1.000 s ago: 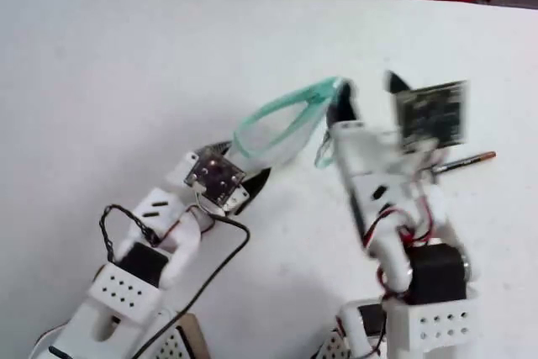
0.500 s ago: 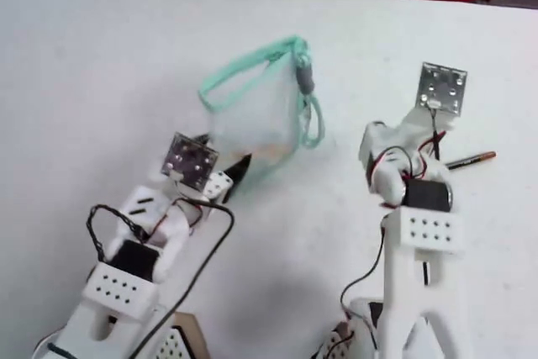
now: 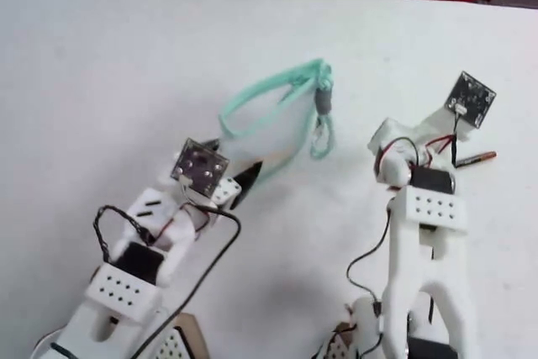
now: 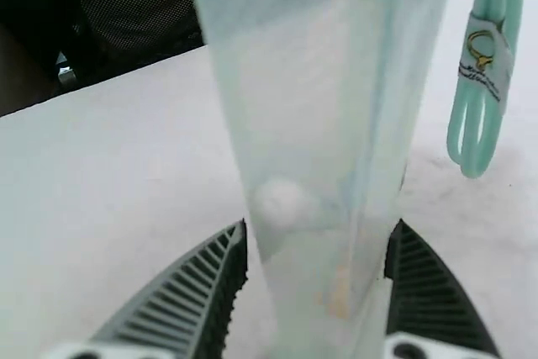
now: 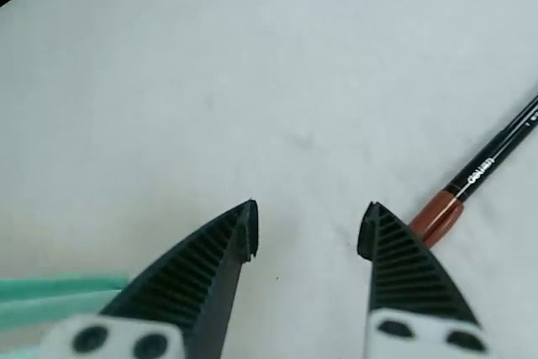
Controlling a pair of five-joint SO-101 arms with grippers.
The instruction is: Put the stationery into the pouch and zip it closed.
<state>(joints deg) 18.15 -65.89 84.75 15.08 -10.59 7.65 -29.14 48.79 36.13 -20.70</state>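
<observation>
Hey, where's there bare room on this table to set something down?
Widest: the table's far-left stretch, beyond the pouch and the left gripper holding it. Also bare: the near patch between the left arm and the right arm. Crowded: around the right gripper, between the pouch's loop and the pencil.

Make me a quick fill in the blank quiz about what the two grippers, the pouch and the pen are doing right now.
1. The left gripper is shut on the ___.
2. The right gripper is ___ and holds nothing.
3. The pen lies on the ___, outside the pouch.
Missing words: pouch, open, table.
</observation>
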